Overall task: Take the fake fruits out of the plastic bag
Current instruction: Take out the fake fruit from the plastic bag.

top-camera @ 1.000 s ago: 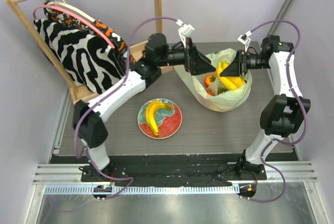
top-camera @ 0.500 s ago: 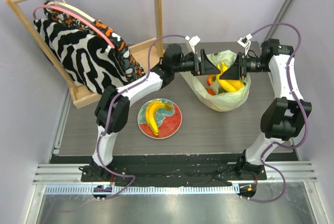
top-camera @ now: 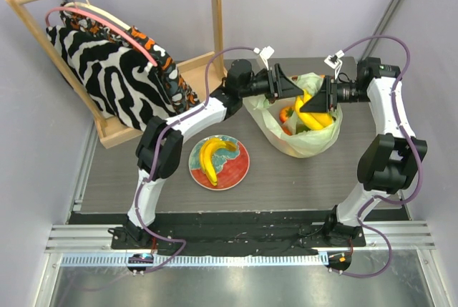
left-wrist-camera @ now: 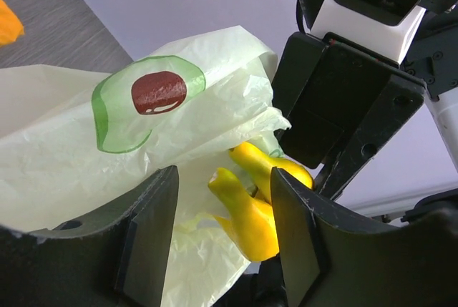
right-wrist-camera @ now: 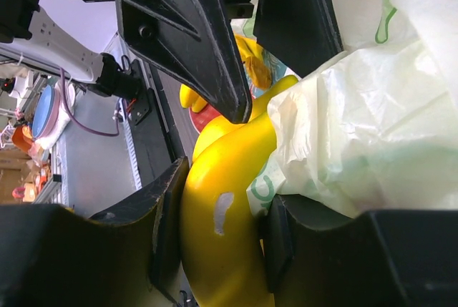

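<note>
The plastic bag (top-camera: 309,141) stands at the table's back right, mouth open. My right gripper (top-camera: 323,98) is shut on a yellow banana bunch (top-camera: 309,112) at the bag's mouth; in the right wrist view the bananas (right-wrist-camera: 222,250) fill the gripper (right-wrist-camera: 225,192), with bag film (right-wrist-camera: 372,106) caught against one finger. My left gripper (top-camera: 290,86) is open at the bag's left rim; in its wrist view (left-wrist-camera: 222,178) the bag (left-wrist-camera: 86,164) and banana tips (left-wrist-camera: 250,214) lie between the jaws. An orange-red fruit (top-camera: 286,114) shows inside the bag.
A red and teal plate (top-camera: 240,171) with another banana bunch (top-camera: 211,157) sits in front of the left arm. A wooden rack (top-camera: 215,6) with zebra-striped cloth (top-camera: 107,71) fills the back left. The two grippers almost touch.
My left arm has swung right, bringing its open gripper up to the bag's rim. My right gripper has held the bananas nearly still.
</note>
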{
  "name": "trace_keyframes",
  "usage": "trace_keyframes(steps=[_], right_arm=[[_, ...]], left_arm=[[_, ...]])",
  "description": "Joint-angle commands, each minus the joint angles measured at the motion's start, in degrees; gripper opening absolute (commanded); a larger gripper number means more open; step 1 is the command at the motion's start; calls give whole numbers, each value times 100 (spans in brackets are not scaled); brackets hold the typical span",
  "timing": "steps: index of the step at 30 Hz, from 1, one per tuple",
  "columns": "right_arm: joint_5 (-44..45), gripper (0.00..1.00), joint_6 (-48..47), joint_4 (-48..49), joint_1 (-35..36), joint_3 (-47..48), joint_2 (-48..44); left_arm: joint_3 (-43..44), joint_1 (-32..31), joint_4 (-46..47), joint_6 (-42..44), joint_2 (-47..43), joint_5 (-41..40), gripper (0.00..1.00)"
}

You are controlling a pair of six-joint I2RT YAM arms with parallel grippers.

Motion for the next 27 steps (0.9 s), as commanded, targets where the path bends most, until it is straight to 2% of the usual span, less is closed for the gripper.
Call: trace_keyframes(steps=[1,2,6,7,8,9,12,13,14,15,21,24,27], right_arm=[[-270,38,-114,-888,19,109,-230],[-261,38,-106,-879,19,100,-230],[-244,38,-27,-809,28,56,-213],[-235,38,-9,-774,37,56,-221],[-226,39,0,-756,37,47,-221],[-217,45,9,-747,46,47,-204],[-7,59,18,-721,37,64,-134],[89,92,70,-704,28,108,-46],[169,97,149,-703,-24,248,7],[152,100,263,-669,-59,319,60],[-94,100,957,-370,-323,1004,631],[-191,100,1642,104,-402,1005,684],[-375,100,1889,298,-438,1092,667]], left_arm=[[-78,-16,306,-155,-101,38,56],[-78,-7,324,-181,-109,47,47],[-148,-16,359,-225,-162,82,30],[-166,-7,368,-225,-188,65,21],[-184,-16,351,-208,-214,47,3],[-192,-16,333,-121,-258,47,0],[-158,19,263,204,-425,205,0],[-123,45,228,292,-487,284,0],[-96,63,140,380,-548,389,0],[-78,72,79,459,-636,468,0],[-446,203,-186,768,-1418,1004,0],[-824,353,-116,777,-1901,1207,0],[-1193,572,-63,715,-2323,1251,0]])
